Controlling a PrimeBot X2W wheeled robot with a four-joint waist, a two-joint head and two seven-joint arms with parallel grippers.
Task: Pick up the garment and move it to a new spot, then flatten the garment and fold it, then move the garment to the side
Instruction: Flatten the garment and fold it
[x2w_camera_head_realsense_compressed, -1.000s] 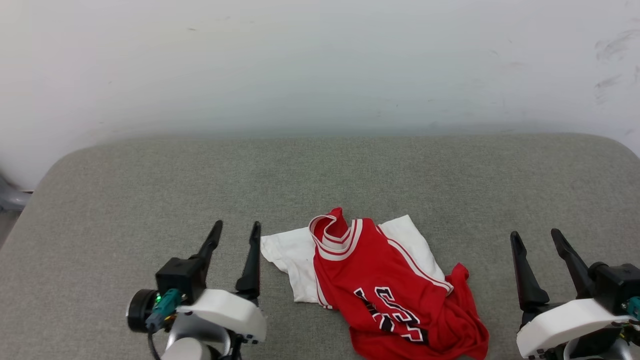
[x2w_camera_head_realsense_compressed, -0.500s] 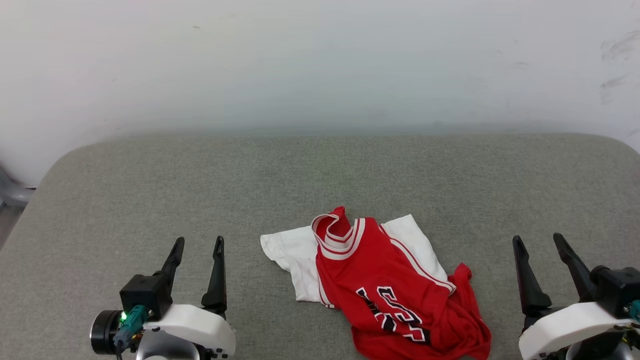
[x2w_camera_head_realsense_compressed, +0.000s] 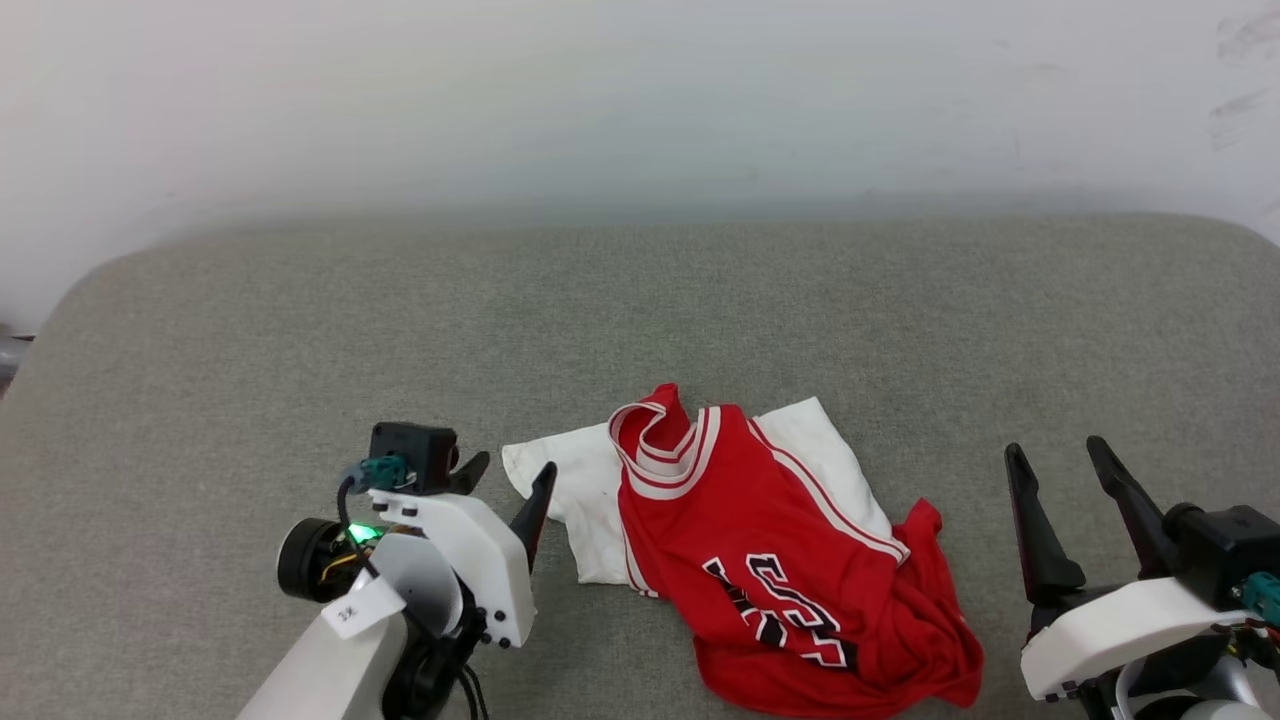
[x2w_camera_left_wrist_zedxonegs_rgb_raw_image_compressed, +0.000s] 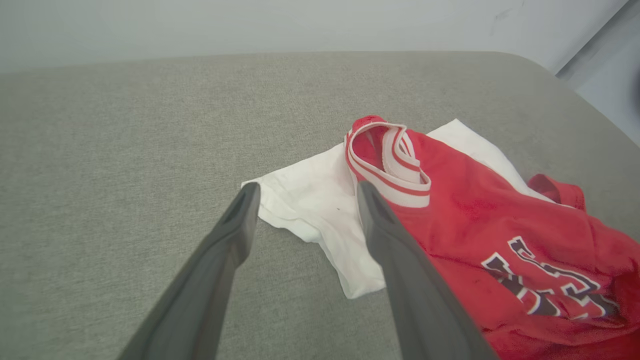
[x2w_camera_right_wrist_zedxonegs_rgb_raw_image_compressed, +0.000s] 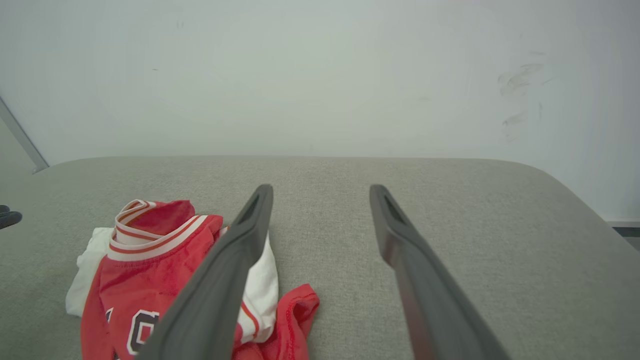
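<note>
Fingers of the left gripper (x2w_camera_head_realsense_compressed: 517, 463) stand wide apart and hold nothing. Their tips sit just beside the white sleeve of the garment (x2w_camera_head_realsense_compressed: 780, 560), and in the left wrist view the sleeve corner shows between them; contact cannot be confirmed. Fingers of the right gripper (x2w_camera_head_realsense_compressed: 1054, 446) are likewise spread and empty, apart from the cloth. The garment lies crumpled on the grey desk (x2w_camera_head_realsense_compressed: 640, 300) between both grippers, with the collar toward the wall (x2w_camera_head_realsense_compressed: 640, 100) and the black lettering up.
</note>
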